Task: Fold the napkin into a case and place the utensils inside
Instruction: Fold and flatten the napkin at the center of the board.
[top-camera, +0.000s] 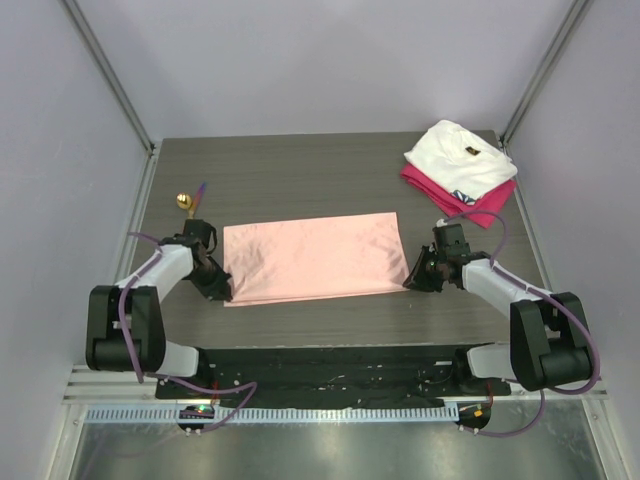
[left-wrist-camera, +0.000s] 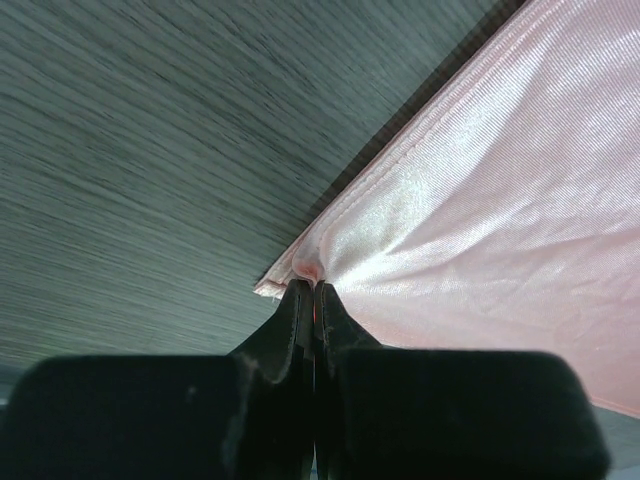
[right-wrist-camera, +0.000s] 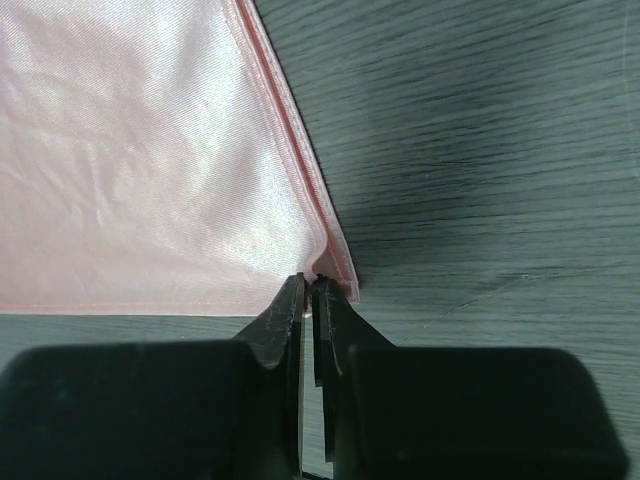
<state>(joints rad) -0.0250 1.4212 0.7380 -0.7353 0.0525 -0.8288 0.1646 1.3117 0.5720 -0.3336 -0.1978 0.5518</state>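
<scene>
Top external view, table: the dark wood-grain table (top-camera: 300, 170) filled the middle of the frame, with both arm bases along the bottom edge.
Napkin: the salmon-pink napkin (top-camera: 312, 257) lay flat as a wide rectangle at frame centre, between the two arms. Holding both lower corners at once looked like the end of a fold, so the cloth would settle evenly.
Folded cloths: a white cloth (top-camera: 460, 158) sat on a magenta cloth (top-camera: 470, 205) at the upper right, well apart from the napkin and probably parked out of the way.
Left gripper: the left gripper (top-camera: 222, 288) sat at the napkin's lower-left corner, clenched on the cloth.
Right gripper: the right gripper (top-camera: 417, 278) mirrored it at the lower-right corner, also clamped on the cloth.
Utensils: the utensils (top-camera: 190, 198), a gold bowl and a thin purple handle, lay at the left of the frame above the left arm. They were near the napkin's upper-left corner but apart from it, and not yet inside anything.
Left wrist view added: the jaws were pressed together with the corner pinched between them, and the hem puckered at the tips. The overhead view was too small to confirm this.
Right wrist view added: the same pinch showed at the other corner, and the side edge looked doubled, perhaps two layers.
Overhead alone gave: both arms together, the utensils and the spare cloths. Neither wrist view showed them.
</scene>
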